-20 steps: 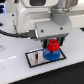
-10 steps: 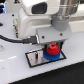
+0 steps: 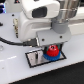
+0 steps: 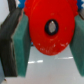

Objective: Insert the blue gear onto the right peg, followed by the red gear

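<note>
Wrist view: my gripper [image 4: 44, 47] is clamped on the red gear [image 4: 50, 27], pads either side. Exterior view: red sits atop the blue gear [image 3: 50, 56] on plate [image 3: 35, 60]; peg hidden.

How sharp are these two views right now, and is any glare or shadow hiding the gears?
Exterior view: coarse and soft, the red gear and blue gear only colour patches, with the arm's shadow over the grey plate. Wrist view: the red gear fills the frame, edges blurred; faint streaks of glare on the white surface below.
</note>
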Robot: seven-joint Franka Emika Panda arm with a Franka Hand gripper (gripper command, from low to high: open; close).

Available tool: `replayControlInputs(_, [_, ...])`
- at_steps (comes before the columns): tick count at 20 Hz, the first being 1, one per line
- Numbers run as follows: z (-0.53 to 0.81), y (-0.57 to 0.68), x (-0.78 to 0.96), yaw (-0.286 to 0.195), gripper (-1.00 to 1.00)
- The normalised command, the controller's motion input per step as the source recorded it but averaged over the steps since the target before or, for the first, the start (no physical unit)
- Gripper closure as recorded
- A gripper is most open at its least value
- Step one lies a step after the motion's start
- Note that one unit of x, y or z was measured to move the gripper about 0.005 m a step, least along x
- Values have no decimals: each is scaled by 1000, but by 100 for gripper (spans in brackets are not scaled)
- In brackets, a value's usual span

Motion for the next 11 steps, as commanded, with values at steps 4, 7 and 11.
replayControlInputs(4, [458,116,-26,0,-100])
replayControlInputs(7, [480,98,-48,0,-100])
replayControlInputs(11, [62,0,0,0,-100])
